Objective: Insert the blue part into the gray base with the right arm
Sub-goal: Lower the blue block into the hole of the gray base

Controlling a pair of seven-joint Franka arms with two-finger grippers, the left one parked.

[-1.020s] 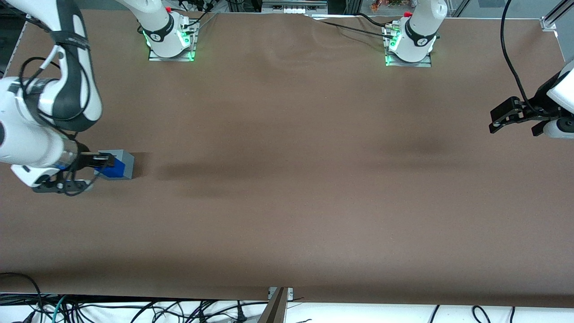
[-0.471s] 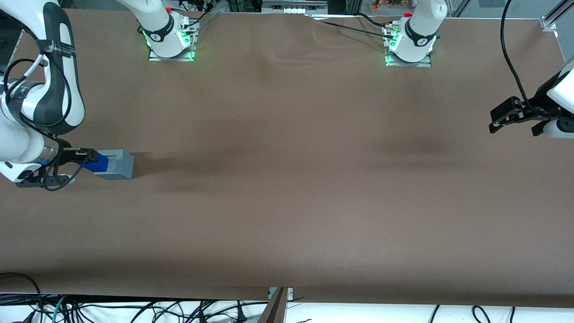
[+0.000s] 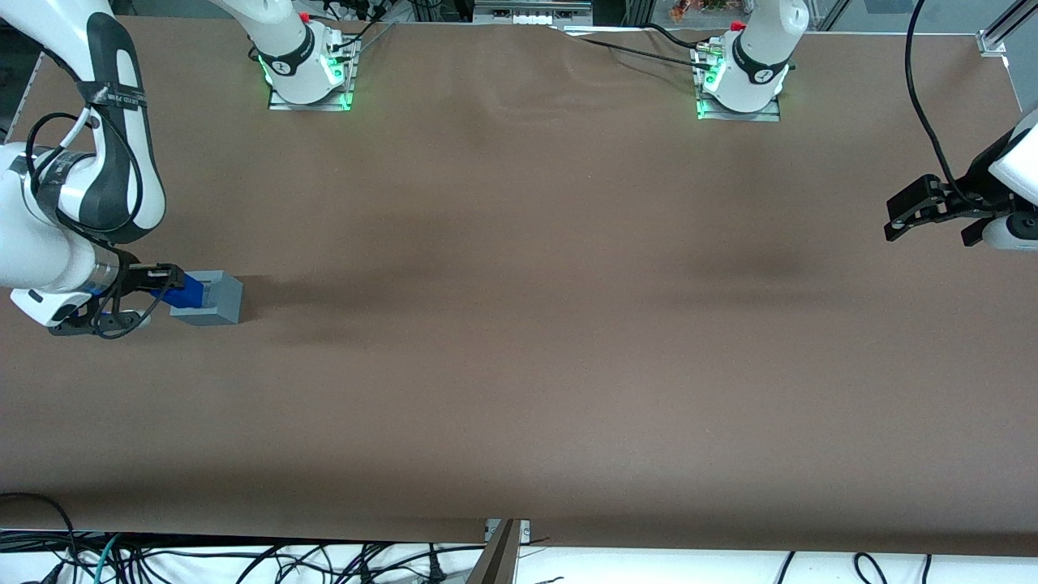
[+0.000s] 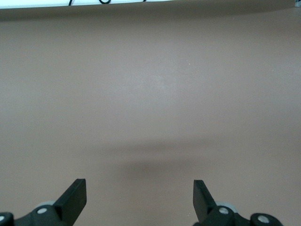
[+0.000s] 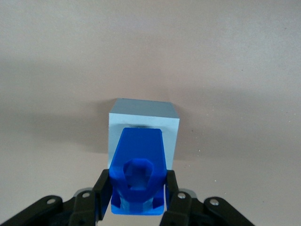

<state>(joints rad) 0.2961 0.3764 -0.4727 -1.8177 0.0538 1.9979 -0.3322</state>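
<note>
The brown-covered bench (image 3: 519,365) carries one light-grey plastic cube, the gray base (image 3: 217,298), which stands near the bench edge at the working arm's end, roughly midway between the edge nearest the front camera and the edge where the arm mounts are bolted. It rests flat on the bench covering. A square recess opens in its top face.

One small bright-blue plastic block, the blue part (image 5: 138,169), is present. It is held above the gray base (image 5: 143,127), tilted, with one end over the recess. The frames do not show whether that end has entered the recess or touches its rim. A hollow, faceted opening shows in the end of the blue part that faces the wrist camera.

One black two-finger gripper (image 5: 138,197) of the white jointed right arm (image 3: 49,243) is clamped on the blue part (image 3: 185,292), one finger (image 5: 104,190) pressed against each of its flanks. In the front view the gripper (image 3: 158,280) sits just beside the gray base, toward the working arm's end of the bench, and it is clear of the bench surface.

Farther from the front camera, two arm mounts with green lights (image 3: 308,77) (image 3: 739,81) stand at the bench edge.
</note>
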